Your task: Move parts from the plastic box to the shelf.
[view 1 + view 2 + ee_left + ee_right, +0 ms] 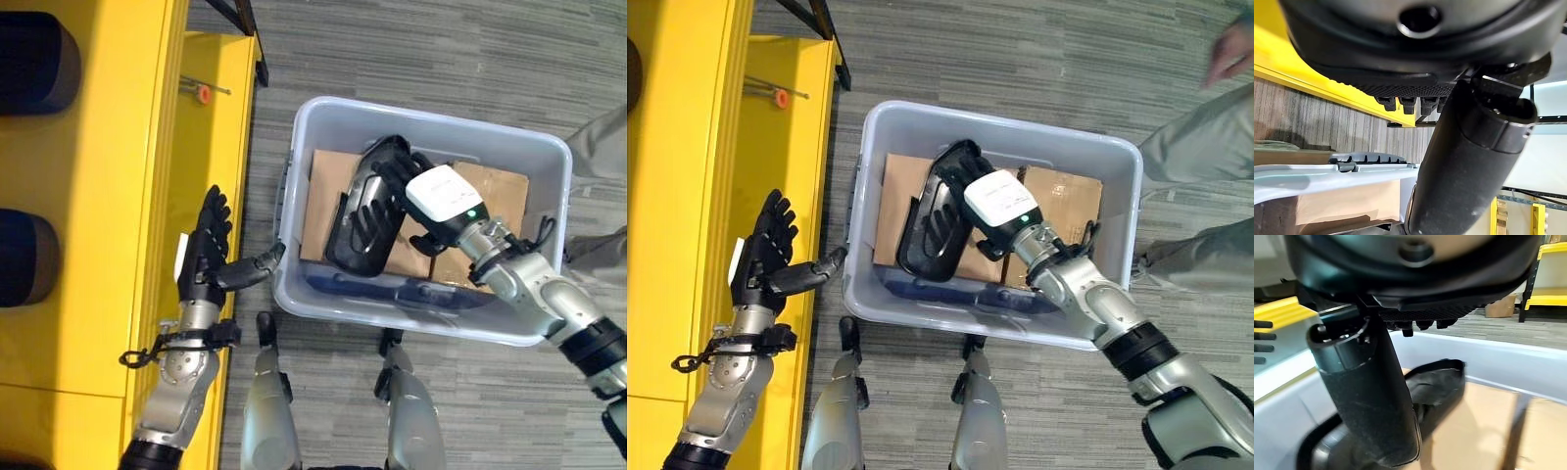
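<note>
A grey plastic box stands on the floor with cardboard lining its bottom. A long black moulded part leans tilted inside it. My right hand, with a white cover on its back, reaches into the box. Its fingers are open over the part's upper end and its thumb lies against the part. My left hand is open over the edge of the yellow shelf, left of the box, with its thumb pointing at the box wall and nothing in it.
A small orange-tipped tool lies on the shelf's far end. Two dark round things sit on the shelf's left part. A person in grey stands close to the box's right side. Striped grey carpet surrounds the box.
</note>
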Robot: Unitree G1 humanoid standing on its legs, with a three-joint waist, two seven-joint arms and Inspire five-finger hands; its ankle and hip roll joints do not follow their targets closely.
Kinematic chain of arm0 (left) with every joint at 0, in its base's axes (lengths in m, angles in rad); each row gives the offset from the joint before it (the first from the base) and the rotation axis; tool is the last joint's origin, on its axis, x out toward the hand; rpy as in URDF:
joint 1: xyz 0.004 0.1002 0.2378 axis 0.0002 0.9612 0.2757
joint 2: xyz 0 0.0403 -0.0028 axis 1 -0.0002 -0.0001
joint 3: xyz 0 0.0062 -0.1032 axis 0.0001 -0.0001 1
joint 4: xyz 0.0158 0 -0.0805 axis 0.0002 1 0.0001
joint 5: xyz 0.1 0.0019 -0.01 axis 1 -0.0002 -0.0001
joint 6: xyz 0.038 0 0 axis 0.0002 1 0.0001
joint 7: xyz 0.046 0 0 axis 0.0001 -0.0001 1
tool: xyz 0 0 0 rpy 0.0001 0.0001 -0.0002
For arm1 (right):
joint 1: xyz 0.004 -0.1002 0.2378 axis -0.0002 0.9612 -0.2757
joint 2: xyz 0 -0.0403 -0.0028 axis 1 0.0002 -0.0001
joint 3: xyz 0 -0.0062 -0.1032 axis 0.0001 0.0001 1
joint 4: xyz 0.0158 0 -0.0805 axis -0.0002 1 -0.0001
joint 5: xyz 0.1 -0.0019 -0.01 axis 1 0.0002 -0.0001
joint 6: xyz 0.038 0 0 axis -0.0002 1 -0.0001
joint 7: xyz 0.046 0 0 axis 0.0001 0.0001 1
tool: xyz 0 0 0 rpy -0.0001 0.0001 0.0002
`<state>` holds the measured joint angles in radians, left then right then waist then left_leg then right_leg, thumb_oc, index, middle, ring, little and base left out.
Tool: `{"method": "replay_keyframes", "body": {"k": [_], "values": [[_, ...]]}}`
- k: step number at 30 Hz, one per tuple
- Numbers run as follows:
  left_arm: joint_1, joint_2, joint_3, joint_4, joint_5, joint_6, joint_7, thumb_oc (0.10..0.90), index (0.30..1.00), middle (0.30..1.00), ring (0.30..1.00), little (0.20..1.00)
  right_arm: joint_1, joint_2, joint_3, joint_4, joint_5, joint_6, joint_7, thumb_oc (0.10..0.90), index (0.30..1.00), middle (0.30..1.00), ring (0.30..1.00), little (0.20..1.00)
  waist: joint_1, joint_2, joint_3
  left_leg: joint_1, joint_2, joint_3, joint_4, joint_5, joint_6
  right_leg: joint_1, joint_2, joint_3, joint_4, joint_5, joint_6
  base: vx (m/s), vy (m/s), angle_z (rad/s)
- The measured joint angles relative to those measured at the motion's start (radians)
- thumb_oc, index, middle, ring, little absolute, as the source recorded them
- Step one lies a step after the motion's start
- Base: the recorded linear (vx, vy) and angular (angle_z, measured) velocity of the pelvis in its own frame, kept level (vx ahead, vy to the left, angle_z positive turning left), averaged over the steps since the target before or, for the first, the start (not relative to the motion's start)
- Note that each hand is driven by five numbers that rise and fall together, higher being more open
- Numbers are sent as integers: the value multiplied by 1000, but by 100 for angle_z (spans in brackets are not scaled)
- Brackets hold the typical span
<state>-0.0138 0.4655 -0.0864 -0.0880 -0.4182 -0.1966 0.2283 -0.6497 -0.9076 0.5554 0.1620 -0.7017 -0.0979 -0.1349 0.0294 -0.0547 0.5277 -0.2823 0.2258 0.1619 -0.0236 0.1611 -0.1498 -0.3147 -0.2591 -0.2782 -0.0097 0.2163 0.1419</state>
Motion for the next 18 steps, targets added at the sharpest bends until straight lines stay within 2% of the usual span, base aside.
{"method": "replay_keyframes", "body": {"k": [5,15,18], "values": [[0,0,0,0,0,0,0,900,1000,1000,1000,1000,57,-41,-33,-1,-1,-6,0,900,1000,1000,1000,1000,-3,0,0,0,1,0,-2,0,1,-2,2,2,-4,0,0,0,0,0],[1,1,2,0,0,0,0,900,1000,1000,1000,1000,60,-46,-31,-8,-3,-9,7,900,1000,1000,1000,1000,-2,1,1,-3,0,3,-2,0,1,-11,2,10,-3,1,1,4,-3,-1],[4,2,11,-6,0,0,0,900,1000,1000,1000,1000,56,-85,-28,-41,-5,-12,18,900,1000,1000,1000,1000,1,3,1,-20,-1,2,-1,1,0,-28,1,11,-3,4,1,0,0,0]]}}
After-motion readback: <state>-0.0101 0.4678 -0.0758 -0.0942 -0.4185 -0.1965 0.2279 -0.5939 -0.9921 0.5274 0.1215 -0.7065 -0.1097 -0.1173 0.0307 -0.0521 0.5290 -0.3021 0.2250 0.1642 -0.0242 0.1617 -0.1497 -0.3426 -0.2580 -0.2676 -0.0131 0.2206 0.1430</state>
